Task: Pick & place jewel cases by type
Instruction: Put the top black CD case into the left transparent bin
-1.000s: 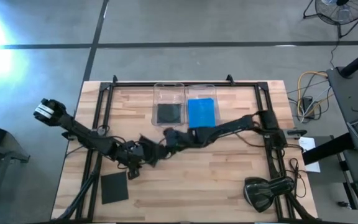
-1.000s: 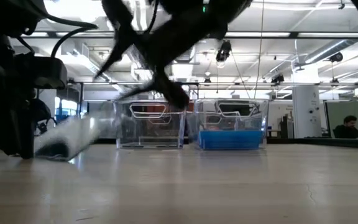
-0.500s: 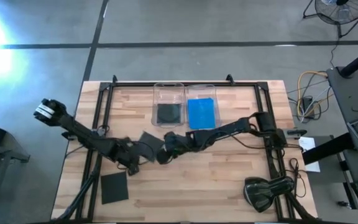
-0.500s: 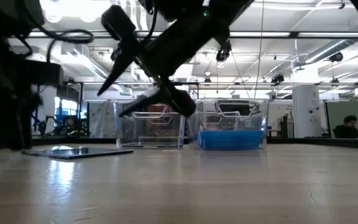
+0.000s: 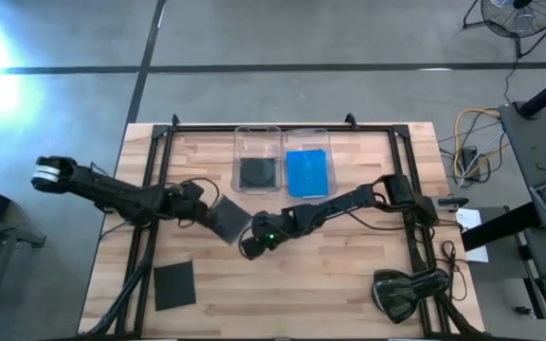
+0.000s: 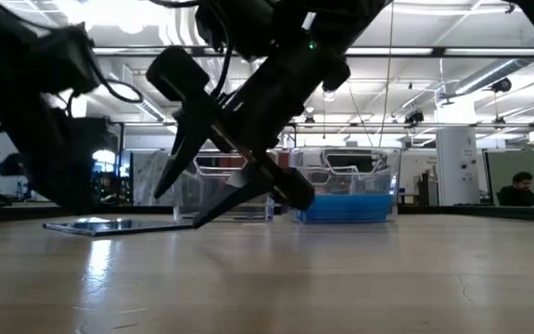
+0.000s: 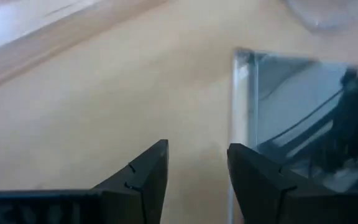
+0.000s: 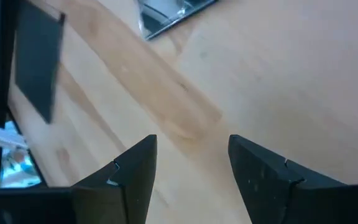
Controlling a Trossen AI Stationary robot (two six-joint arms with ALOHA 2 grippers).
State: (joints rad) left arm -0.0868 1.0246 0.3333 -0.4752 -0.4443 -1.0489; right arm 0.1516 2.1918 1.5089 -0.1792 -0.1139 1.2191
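Observation:
A dark jewel case (image 5: pixel 227 219) lies flat on the table's middle, seen also as a thin case (image 6: pixel 119 225) in the low view. My left gripper (image 5: pixel 198 202) is open just left of it, and the case's edge (image 7: pixel 236 118) stands beyond the open left gripper (image 7: pixel 197 149). My right gripper (image 5: pixel 251 245) hovers open at the case's near right corner; below the right gripper (image 8: pixel 191 143) is bare wood. A second dark case (image 5: pixel 173 284) lies near the front left. One dark case (image 5: pixel 257 172) and the blue cases (image 5: pixel 308 171) lie in two clear bins.
The two clear bins (image 5: pixel 257 137) stand side by side at the table's far middle. A black frame rail (image 5: pixel 150 180) runs along the table's left side under the left arm. Bare wood lies to the right and in front. A person (image 6: pixel 519 188) sits far behind the table.
The dark case stood tilted by my left gripper a second ago; it now lies flat on the table. My left gripper has drawn away toward the far left. My right gripper has moved toward the near edge and come down beside the case.

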